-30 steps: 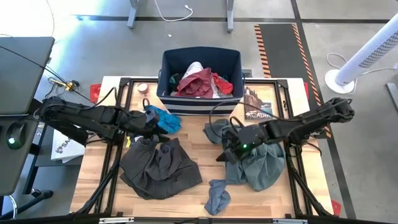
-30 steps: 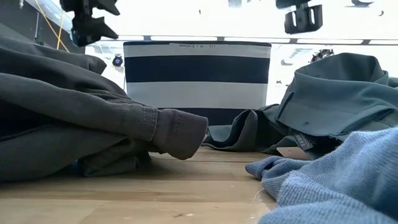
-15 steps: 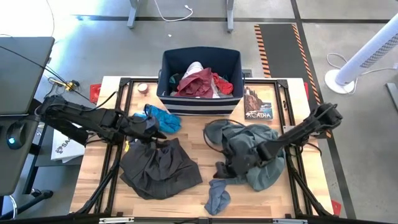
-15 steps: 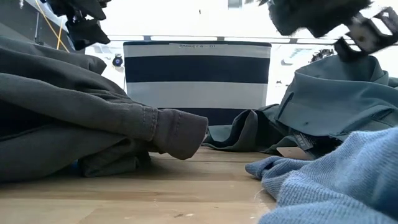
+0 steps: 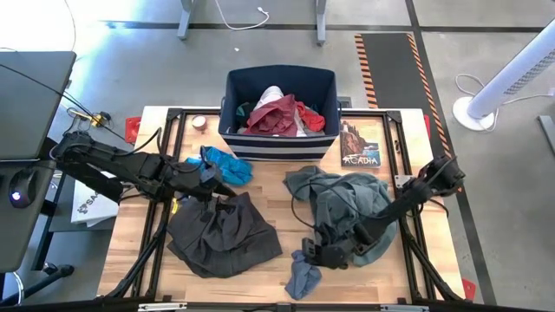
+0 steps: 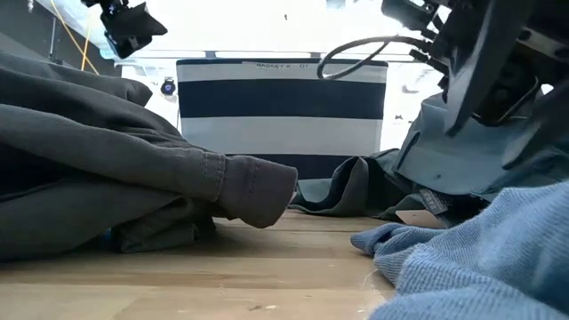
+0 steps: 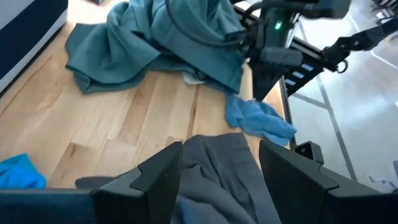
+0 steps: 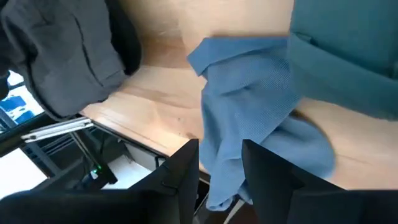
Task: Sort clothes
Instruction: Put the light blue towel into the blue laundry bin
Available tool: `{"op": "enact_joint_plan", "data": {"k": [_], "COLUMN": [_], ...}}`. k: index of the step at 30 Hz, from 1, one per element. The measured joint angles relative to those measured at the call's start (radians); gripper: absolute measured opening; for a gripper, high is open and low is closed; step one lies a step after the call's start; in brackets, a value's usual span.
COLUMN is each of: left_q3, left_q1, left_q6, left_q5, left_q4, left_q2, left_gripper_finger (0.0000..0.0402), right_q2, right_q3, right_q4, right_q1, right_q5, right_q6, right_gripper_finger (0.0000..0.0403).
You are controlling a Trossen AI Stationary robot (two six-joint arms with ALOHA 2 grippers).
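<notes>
Right tool (image 5: 314,253) low over small blue-grey piece (image 5: 303,274) near desk (image 5: 260,204) front edge, fingers parted (nothing gripped). Left tool (image 5: 211,182) released above dark trousers (image 5: 221,234).

Wood table (image 5: 269,195), striped bin (image 5: 279,143) (at back), trousers (image 5: 221,234), shirt (image 5: 351,208), blue cloth (image 5: 303,276)

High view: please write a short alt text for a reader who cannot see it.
Two robot arms work over a wooden table strewn with clothes: the right gripper reaches a small blue-grey cloth, the left gripper hovers above dark trousers. A navy bin holds maroon and white garments.
</notes>
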Motion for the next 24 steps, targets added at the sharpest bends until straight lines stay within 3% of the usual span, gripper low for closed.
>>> {"op": "enact_joint_plan", "data": {"k": [7, 12, 20, 24], "left_q3": [0.000, 0.000, 0.000, 0.000], "left_q1": [0.000, 0.000, 0.001, 0.001], "left_q6": [-0.001, -0.058, -0.129, -0.161], "left_q5": [-0.012, -0.055, -0.168, -0.190], "left_q4": [0.046, 0.048, 0.047, 0.047], "left_q2": [0.000, 0.000, 0.000, 0.000], "left_gripper_finger": [0.0209, 0.0209, 0.0209, 0.0209], "right_q2": [0.048, 0.125, 0.231, 0.233], "right_q3": [0.056, 0.123, 0.182, 0.183], "right_q4": [-0.085, -0.170, -0.091, -0.105], "right_q1": [0.012, 0.012, 0.009, 0.010], "right_q5": [0.000, -0.069, -0.081, -0.070], "right_q6": [-0.010, -0.037, -0.065, -0.092], "right_gripper_finger": [0.0119, 0.0119, 0.0117, 0.0088]}}
